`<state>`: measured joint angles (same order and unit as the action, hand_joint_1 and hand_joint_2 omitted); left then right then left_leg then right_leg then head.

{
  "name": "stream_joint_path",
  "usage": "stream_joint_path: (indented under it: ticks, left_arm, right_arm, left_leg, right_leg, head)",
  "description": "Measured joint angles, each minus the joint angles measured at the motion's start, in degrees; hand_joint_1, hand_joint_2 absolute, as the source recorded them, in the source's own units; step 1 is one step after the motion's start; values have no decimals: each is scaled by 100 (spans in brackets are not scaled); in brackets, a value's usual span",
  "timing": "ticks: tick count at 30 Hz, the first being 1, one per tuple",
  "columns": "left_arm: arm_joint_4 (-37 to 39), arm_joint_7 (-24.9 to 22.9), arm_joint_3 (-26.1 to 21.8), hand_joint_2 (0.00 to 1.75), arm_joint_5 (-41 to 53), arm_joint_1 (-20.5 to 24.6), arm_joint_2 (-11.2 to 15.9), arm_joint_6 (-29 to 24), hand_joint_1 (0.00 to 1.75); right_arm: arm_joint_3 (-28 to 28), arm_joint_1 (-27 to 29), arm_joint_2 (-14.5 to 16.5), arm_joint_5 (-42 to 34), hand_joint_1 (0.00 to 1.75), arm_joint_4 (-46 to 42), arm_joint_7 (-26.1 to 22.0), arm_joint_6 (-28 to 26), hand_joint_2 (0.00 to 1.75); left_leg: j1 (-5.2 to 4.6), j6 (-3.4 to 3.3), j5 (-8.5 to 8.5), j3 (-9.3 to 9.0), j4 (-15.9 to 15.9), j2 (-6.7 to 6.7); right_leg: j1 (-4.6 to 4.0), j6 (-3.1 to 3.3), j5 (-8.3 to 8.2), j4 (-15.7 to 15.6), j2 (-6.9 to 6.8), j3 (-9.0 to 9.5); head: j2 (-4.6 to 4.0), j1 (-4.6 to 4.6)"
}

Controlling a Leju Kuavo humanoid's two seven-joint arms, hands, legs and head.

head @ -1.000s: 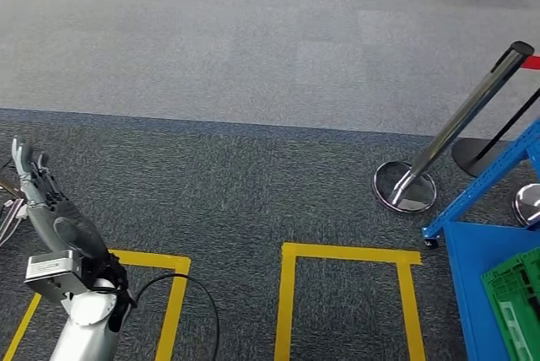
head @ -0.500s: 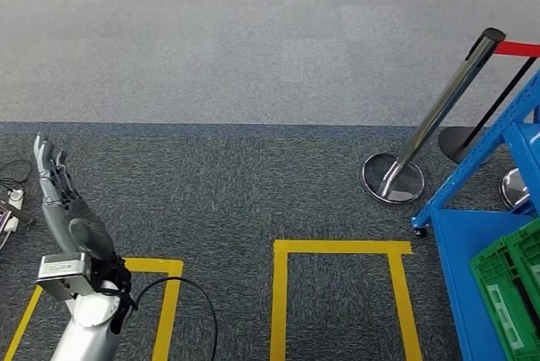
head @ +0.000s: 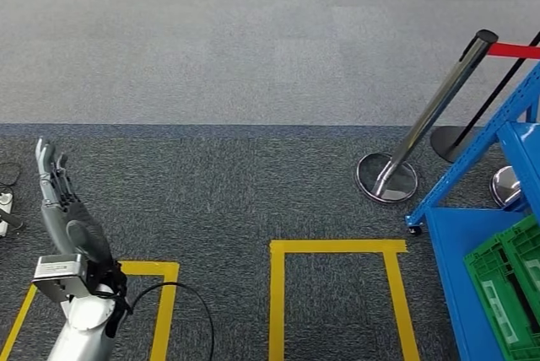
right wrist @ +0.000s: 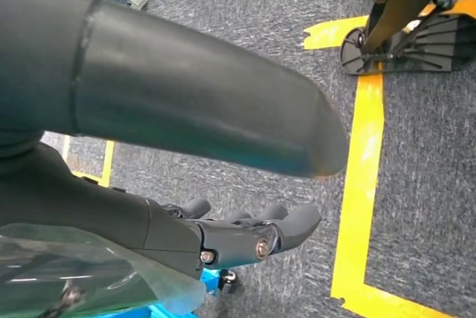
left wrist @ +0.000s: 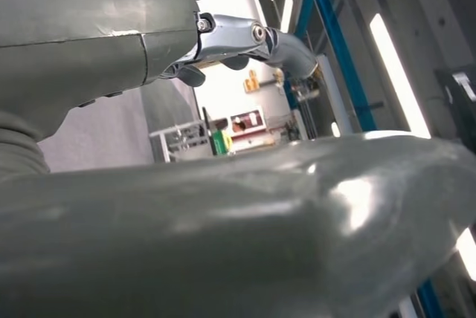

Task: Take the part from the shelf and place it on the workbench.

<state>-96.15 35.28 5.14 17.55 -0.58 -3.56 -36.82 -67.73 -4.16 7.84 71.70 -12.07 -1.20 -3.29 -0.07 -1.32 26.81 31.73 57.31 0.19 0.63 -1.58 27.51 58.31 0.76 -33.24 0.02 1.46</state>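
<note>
Crate point(head: 506, 293) on cart point(head: 456, 268) — far right

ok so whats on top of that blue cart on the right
Green plastic crates lie on the blue cart's deck. Their contents cannot be made out, and the picture's edge cuts off the rest of the deck.

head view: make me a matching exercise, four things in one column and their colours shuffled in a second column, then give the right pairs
Things:
1. floor tape
2. shelf frame
3. crate
4. barrier belt

Colours:
A. red
B. green
C. yellow
D. blue

Pairs: 1-C, 2-D, 3-B, 4-A
</note>
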Motion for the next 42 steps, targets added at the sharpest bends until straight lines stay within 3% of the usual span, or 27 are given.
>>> stream_joint_path:
  ticks: [2,4,5,6,7,9,10,12,16,17,19,20,21,22,23,25,26,27,30,32,35,36,37,38,40,41,42]
  left_arm:
    - [-3,0,-7,0,-16,-2,-7,2,0]
    - [-4,-1,-9,0,-21,-11,-14,2,0]
    - [-4,-1,-9,0,-21,-16,-16,2,0]
    - [-4,-1,-10,0,-21,-18,-16,2,0]
    - [-4,0,-10,0,-21,-20,-17,2,0]
    - [-4,0,-12,0,-21,-21,-17,2,0]
    - [-4,-1,-13,0,-22,-19,-17,2,0]
    - [-4,-1,-14,0,-22,-17,-17,2,0]
    - [-8,-2,-8,0,-22,-14,-17,2,0]
    - [-9,-2,-8,0,-25,-13,-16,2,0]
    - [-9,-2,-8,0,-34,-22,-15,2,0]
    - [-9,-2,-9,0,-39,-31,-15,2,0]
    - [-9,-2,-9,0,-45,-39,-15,2,0]
    - [-9,-2,-9,0,-51,-44,-15,2,0]
    - [-9,-2,-10,0,-60,-46,-15,3,0]
    - [-8,-3,-12,0,-75,-43,-15,6,0]
    - [-10,-3,-13,0,-80,-38,-15,10,0]
    - [-12,-4,-13,0,-82,-31,-15,13,0]
    - [-20,-4,-14,0,-87,-29,-14,19,0]
    - [-21,-4,-21,0,-88,-28,-14,19,0]
    - [-21,-4,-26,0,-88,-30,-18,20,0]
    - [-21,-4,-26,0,-89,-36,-19,20,0]
    - [-20,-4,-26,0,-90,-41,-19,20,0]
    - [-20,-4,-28,0,-91,-45,-21,20,0]
    - [-21,-4,-31,0,-91,-46,-25,16,0]
    - [-21,-5,-32,0,-92,-42,-27,13,0]
    - [-22,-4,-32,0,-92,-37,-30,7,0]
  right_arm:
    - [1,-1,-1,4,0,0,0,-2,0]
    - [2,5,1,7,0,0,0,-3,0]
    - [2,11,1,8,0,0,0,-3,0]
    - [1,18,0,9,0,0,0,-4,0]
    - [1,22,-1,10,0,0,0,-4,0]
    - [1,20,-4,11,0,0,-1,-4,0]
    - [1,14,-4,13,0,0,-2,-3,0]
    - [3,9,-2,14,0,0,-3,-1,0]
    - [2,21,-1,16,0,0,-6,-1,0]
    - [2,19,-2,17,0,0,-11,-1,0]
    - [2,14,-3,20,0,0,-28,-2,0]
    - [2,15,-3,22,0,0,-36,-2,0]
    - [2,17,-3,25,0,0,-42,-2,0]
    - [2,20,-3,26,0,0,-44,-1,0]
    - [2,22,-3,29,0,0,-48,1,0]
    - [2,20,4,30,0,1,-54,7,0]
    - [3,14,10,31,0,1,-56,10,0]
    - [3,8,15,31,0,1,-58,12,0]
    - [4,5,20,31,0,0,-59,14,0]
    - [4,2,20,32,0,0,-60,14,0]
    - [6,-5,21,32,0,0,-61,15,0]
    - [7,4,20,32,0,0,-61,15,0]
    - [7,16,20,32,0,0,-61,15,0]
    - [7,25,19,32,0,0,-61,15,0]
    - [7,27,19,33,0,1,-64,16,0]
    - [8,22,20,33,0,2,-66,16,0]
    - [9,15,21,33,0,3,-69,18,0]
  left_leg:
    - [19,-50,-12,-26,-35,11]
    - [13,-74,3,-30,-35,20]
    - [10,-80,12,-36,-34,23]
    - [10,-80,25,-47,-33,23]
    - [13,-72,42,-69,-32,21]
    - [13,-30,97,-132,-28,20]
    - [4,0,128,-152,-16,20]
    - [-19,49,164,-163,0,22]
    - [1,133,308,-134,160,19]
    - [7,155,432,-25,411,15]
    - [14,177,730,395,1212,8]
    - [15,178,829,624,1582,8]
    - [15,168,822,784,1790,8]
    - [13,149,698,842,1784,7]
    - [4,116,460,790,1552,5]
    - [-40,18,-43,500,774,2]
    - [-64,-25,-157,352,425,0]
    - [-88,-52,-168,261,216,-2]
    - [-96,-100,-72,137,5,-21]
    - [-65,-139,-54,35,-45,-30]
    - [-57,-155,17,-38,-50,-27]
    - [-57,-151,45,-65,-48,-28]
    - [-53,-144,77,-104,-45,-30]
    - [-45,-129,118,-161,-42,-32]
    - [-26,-79,216,-289,-44,-29]
    - [-23,-51,256,-330,-34,-26]
    - [-25,-21,291,-338,-19,-23]
  right_leg:
    - [7,-47,243,464,-18,-246]
    - [10,-81,552,1236,-28,-658]
    - [12,-92,613,1510,-30,-821]
    - [12,-99,559,1576,-31,-884]
    - [12,-99,396,1404,-35,-825]
    - [11,-96,-21,631,-69,-458]
    - [7,-81,-132,279,-84,-272]
    - [-8,-26,-131,-3,-98,-101]
    - [-9,134,-71,-30,-84,-29]
    - [-3,170,-54,-38,-84,5]
    - [-15,222,-6,-39,-82,56]
    - [-26,234,19,-38,-78,82]
    - [-38,240,46,-38,-71,114]
    - [-50,241,76,-38,-61,155]
    - [-60,239,109,-38,-49,206]
    - [-70,219,184,-46,-28,307]
    - [-69,196,218,-50,-18,338]
    - [-63,166,242,-65,-18,351]
    - [-46,51,219,-16,-38,365]
    - [-44,-5,330,224,-43,268]
    - [-17,-77,704,1172,-44,-337]
    - [-7,-94,735,1394,-45,-526]
    - [-1,-106,652,1425,-46,-623]
    - [5,-117,441,1229,-49,-606]
    - [9,-141,-54,554,-61,-395]
    - [-2,-135,-159,253,-74,-297]
    - [-16,-90,-179,109,-83,-235]
  head:
    - [0,-26]
    - [0,-50]
    - [0,-51]
    - [0,-52]
    - [0,-54]
    - [0,-57]
    - [0,-64]
    - [0,-72]
    - [1,-57]
    - [1,-46]
    - [0,-26]
    - [0,-25]
    - [0,-25]
    - [0,-25]
    - [0,-26]
    - [0,-31]
    - [0,-30]
    - [0,-33]
    - [1,-32]
    - [1,-55]
    - [1,-105]
    - [1,-109]
    - [0,-111]
    - [0,-111]
    - [0,-114]
    - [0,-120]
    - [0,-127]
